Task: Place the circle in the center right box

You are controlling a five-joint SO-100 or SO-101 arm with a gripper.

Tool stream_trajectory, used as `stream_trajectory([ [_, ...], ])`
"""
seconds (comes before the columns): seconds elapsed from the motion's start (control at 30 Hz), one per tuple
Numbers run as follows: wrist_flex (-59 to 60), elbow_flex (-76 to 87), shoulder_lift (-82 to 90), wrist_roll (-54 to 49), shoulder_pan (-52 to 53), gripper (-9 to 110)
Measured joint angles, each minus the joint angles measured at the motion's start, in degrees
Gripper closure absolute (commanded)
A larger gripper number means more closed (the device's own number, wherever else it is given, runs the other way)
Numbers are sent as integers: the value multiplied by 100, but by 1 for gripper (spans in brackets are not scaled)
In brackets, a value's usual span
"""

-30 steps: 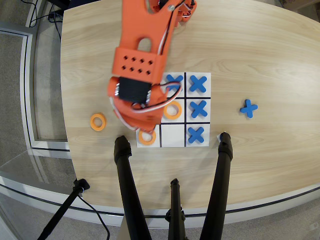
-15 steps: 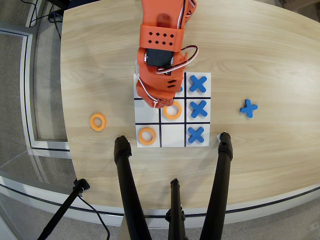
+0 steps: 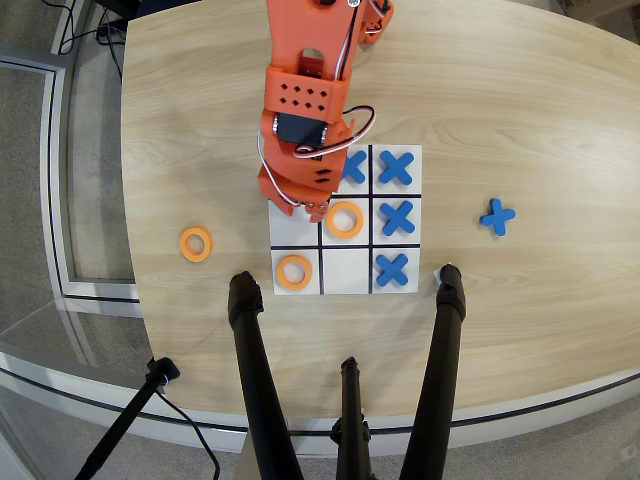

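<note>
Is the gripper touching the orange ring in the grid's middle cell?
Cannot tell. In the overhead view the gripper overlaps the ring's upper-left edge, hiding any contact or gap.

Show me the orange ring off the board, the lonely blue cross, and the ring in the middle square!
orange ring off the board [image 3: 186, 244], overhead view, its left band.
lone blue cross [image 3: 497, 216], overhead view, its centre.
ring in the middle square [image 3: 345, 232], overhead view, its lower band.

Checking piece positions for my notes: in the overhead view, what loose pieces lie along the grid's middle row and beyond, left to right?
Orange ring on the bare table → orange ring in the grid's centre cell → blue cross in the next cell → blue cross off the grid.
</note>
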Motion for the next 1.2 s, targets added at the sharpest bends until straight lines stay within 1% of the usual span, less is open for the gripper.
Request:
stream_trajectory([
  [0.07,0,0,0,0,88,77],
  [0.37,18,-105,26,0,88,77],
  [0.47,229,-229,185,53,211,77],
  [0.57,870,-536,448,290,352,77],
  [0.7,2382,-791,993,439,404,77],
  [0.93,4359,-246,2320,378,633,77],
  [1.07,5001,202,3164,35,967,77],
  [1.13,5159,510,3639,-193,1283,77],
  [1.2,5238,844,4166,-396,1354,77],
])
